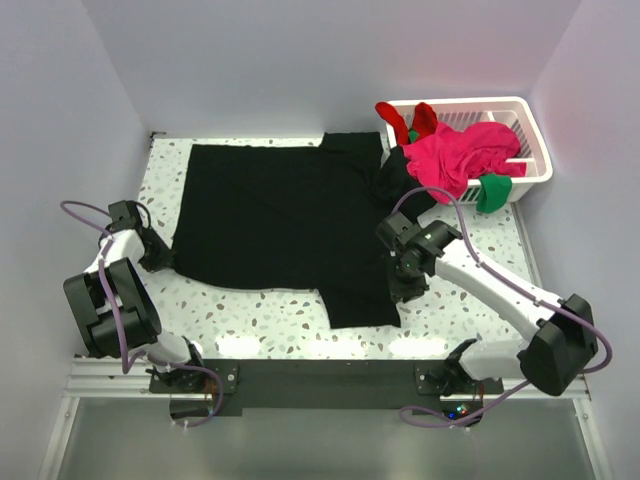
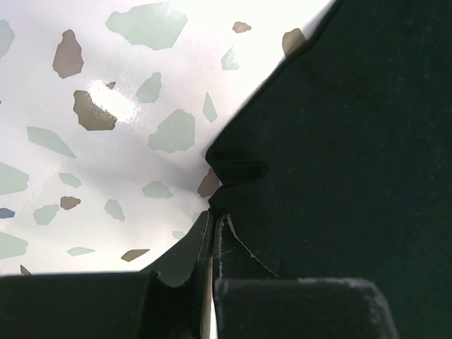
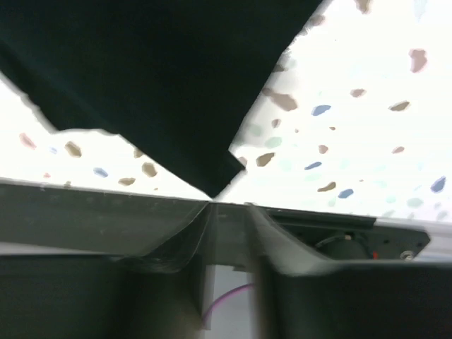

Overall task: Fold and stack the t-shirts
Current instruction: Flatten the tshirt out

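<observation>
A large black t-shirt (image 1: pixel 270 215) lies spread flat on the speckled table (image 1: pixel 250 310). My left gripper (image 1: pixel 165 258) sits at the shirt's near-left corner. In the left wrist view this left gripper (image 2: pixel 214 215) is shut on the shirt's edge (image 2: pixel 353 141), and the cloth puckers just past the tips. My right gripper (image 1: pixel 407 288) hovers by the shirt's near-right edge. In the right wrist view the right gripper (image 3: pixel 229 206) has its jaws a little apart and holds nothing. A corner of the black cloth (image 3: pixel 155 70) lies just beyond its tips.
A white slatted basket (image 1: pixel 535 140) stands at the back right, holding a magenta-pink shirt (image 1: pixel 455 155) and small red and green cloths (image 1: pixel 493 192) that spill over its front. Crumpled black cloth (image 1: pixel 395 180) lies between basket and spread shirt.
</observation>
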`<state>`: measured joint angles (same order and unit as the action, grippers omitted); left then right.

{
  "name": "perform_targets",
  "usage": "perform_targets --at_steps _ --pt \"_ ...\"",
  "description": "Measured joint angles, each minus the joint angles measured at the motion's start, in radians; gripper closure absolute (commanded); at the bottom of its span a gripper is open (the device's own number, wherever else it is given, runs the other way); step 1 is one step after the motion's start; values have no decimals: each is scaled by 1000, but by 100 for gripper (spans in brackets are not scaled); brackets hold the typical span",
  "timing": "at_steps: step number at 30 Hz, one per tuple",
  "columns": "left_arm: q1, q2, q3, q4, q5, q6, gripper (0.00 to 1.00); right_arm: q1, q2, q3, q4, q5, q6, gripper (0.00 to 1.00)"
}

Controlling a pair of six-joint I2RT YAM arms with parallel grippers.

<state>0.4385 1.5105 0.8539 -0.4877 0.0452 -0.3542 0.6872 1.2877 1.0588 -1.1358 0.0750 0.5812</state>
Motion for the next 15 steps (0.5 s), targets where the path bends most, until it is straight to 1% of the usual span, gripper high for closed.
perform_targets --at_steps 1,2,3,4,8,13,15 --pt "0 0 0 0 1 0 100 -11 17 -4 0 13 2 42" --pt "0 0 0 1 3 2 100 -20 35 -7 0 19 5 35" --pt "0 -1 0 1 5 3 100 -27 52 -13 2 26 5 29" --pt "0 -2 0 1 8 6 100 -31 66 -22 6 32 5 27" --pt "0 -10 0 2 20 8 100 -33 55 -88 29 22 3 29" --pt "0 -12 0 2 32 8 100 -33 3 -230 109 -43 14 44" --pt "0 -12 0 3 34 8 100 -33 2 -291 161 -84 31 47"
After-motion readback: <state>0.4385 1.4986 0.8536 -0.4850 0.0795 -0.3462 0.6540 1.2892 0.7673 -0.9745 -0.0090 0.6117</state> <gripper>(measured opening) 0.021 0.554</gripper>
